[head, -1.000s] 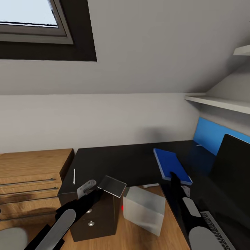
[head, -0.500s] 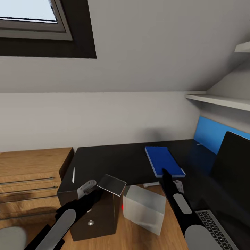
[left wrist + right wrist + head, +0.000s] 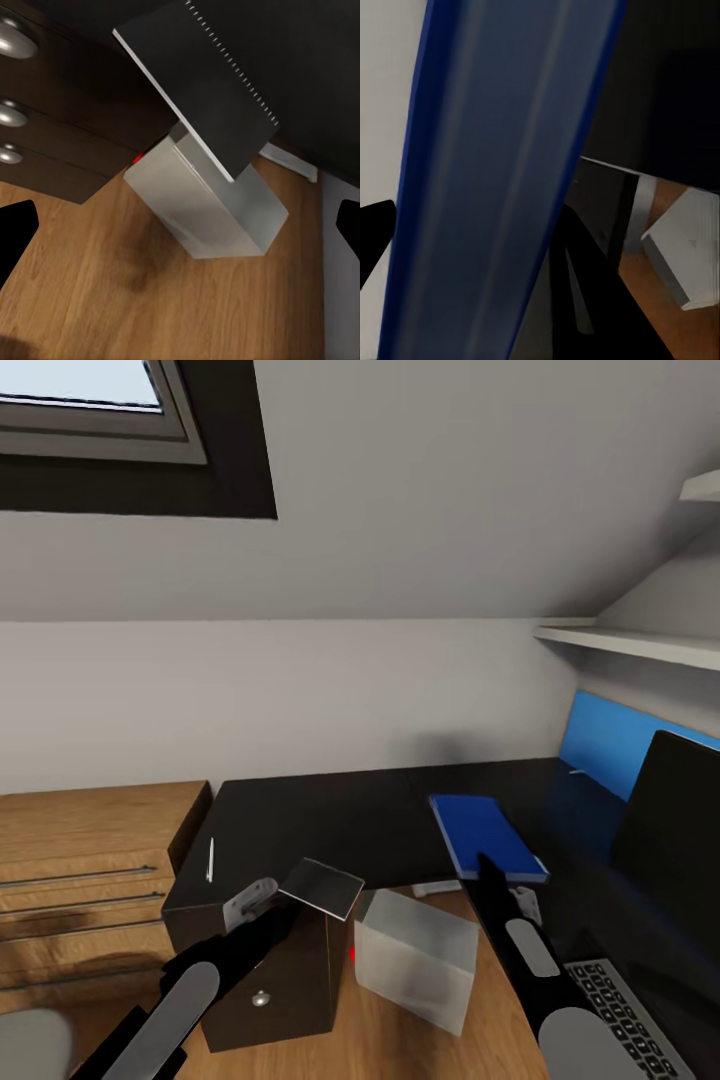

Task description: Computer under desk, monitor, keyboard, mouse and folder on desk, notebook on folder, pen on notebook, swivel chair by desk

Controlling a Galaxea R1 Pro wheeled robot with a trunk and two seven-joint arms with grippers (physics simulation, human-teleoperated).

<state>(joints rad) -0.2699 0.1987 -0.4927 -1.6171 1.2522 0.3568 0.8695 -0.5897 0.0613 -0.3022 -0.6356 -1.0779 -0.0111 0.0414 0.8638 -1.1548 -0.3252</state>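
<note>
The right gripper [image 3: 487,863] is clamped on the blue folder [image 3: 486,836], held low over the black desk [image 3: 340,820]; the left gripper [image 3: 283,905] is open and empty; setting the folder flat near the keyboard [image 3: 625,1000] seems next.

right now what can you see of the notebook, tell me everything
The notebook is a thin, dark grey rectangle with a greyish sheen and a pale edge; the left wrist view shows a row of small marks along one side. It rests at the desk's edge, jutting out above the pale computer, near the desk corner.
</note>
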